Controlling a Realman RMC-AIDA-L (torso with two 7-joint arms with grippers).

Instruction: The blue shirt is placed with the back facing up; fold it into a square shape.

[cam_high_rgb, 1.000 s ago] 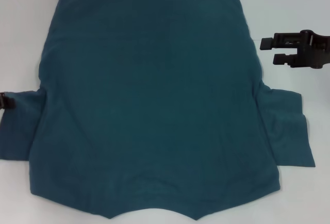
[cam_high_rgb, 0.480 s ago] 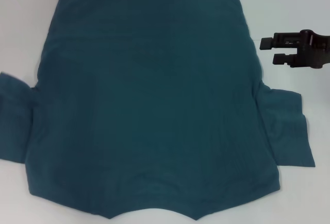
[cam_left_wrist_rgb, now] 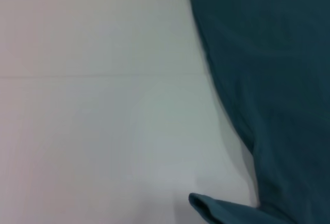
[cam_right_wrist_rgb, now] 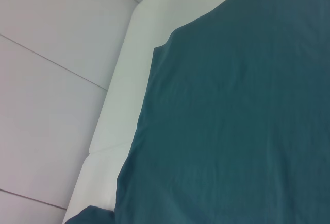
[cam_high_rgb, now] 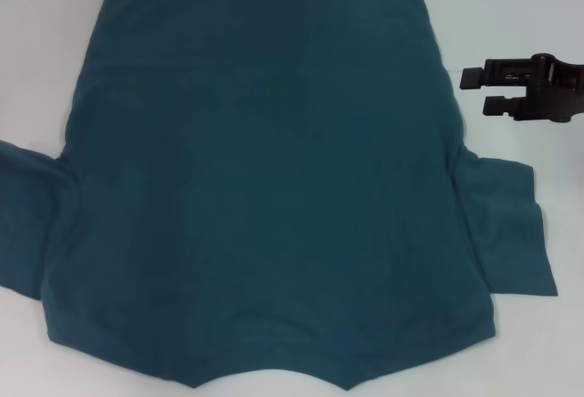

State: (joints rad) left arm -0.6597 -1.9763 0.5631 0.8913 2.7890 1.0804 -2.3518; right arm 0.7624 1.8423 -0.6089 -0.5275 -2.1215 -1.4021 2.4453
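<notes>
The blue shirt (cam_high_rgb: 265, 178) lies spread flat on the white table, plain back up, with its hem at the far side and its collar at the near edge. Its left sleeve (cam_high_rgb: 23, 219) runs off the left edge of the head view, and its right sleeve (cam_high_rgb: 511, 233) lies spread out. My right gripper (cam_high_rgb: 474, 89) hovers open just off the shirt's right side, holding nothing. The left gripper does not show. In the left wrist view are the shirt's side (cam_left_wrist_rgb: 278, 80) and a sleeve tip (cam_left_wrist_rgb: 216, 211). The right wrist view looks over the shirt's body (cam_right_wrist_rgb: 232, 121).
Bare white table (cam_high_rgb: 36, 50) shows to the left and right of the shirt. The right wrist view shows the table's edge (cam_right_wrist_rgb: 121, 100) with tiled floor (cam_right_wrist_rgb: 46, 80) beyond it.
The left gripper, at the left sleeve a second ago, has gone out of view to the left. The left sleeve now lies spread wider toward that edge. The right gripper has not moved.
</notes>
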